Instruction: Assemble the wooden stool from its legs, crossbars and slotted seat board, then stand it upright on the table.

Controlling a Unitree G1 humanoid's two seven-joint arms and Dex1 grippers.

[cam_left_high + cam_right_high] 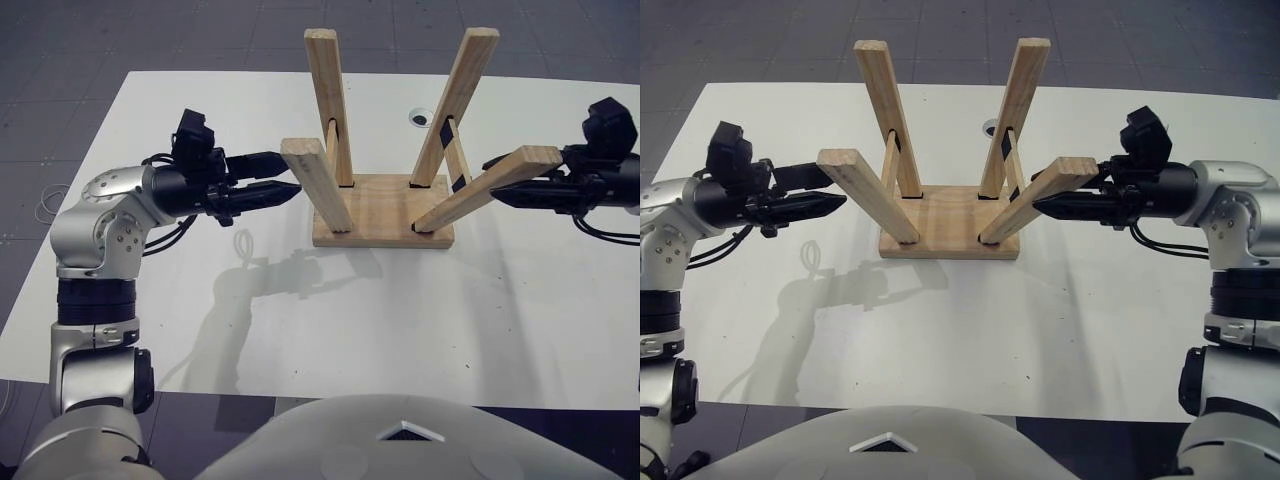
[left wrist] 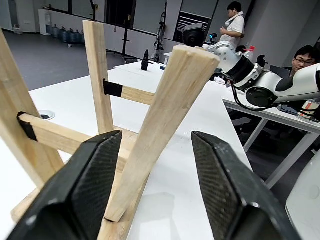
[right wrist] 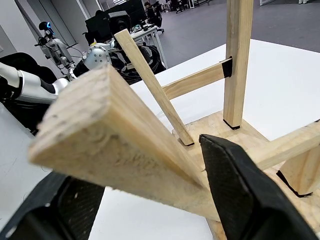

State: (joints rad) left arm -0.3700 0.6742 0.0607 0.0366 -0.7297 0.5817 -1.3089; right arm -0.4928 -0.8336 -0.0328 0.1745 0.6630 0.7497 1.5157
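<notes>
Silver, screw-studded arm joints (image 1: 100, 225) carry black forearms (image 1: 180, 190), looping black cables (image 1: 1170, 248) and tapered, weave-textured black fingers (image 2: 95, 175).

Open to you: bare table (image 1: 400, 320) along the near edge and toward both side edges; barred: the middle near the far edge, where the seat board (image 1: 385, 215) carries four splayed legs (image 1: 330, 90) linked by crossbars (image 2: 137, 95).

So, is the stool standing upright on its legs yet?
No, the seat board lies flat on the table with all four legs pointing up.
</notes>
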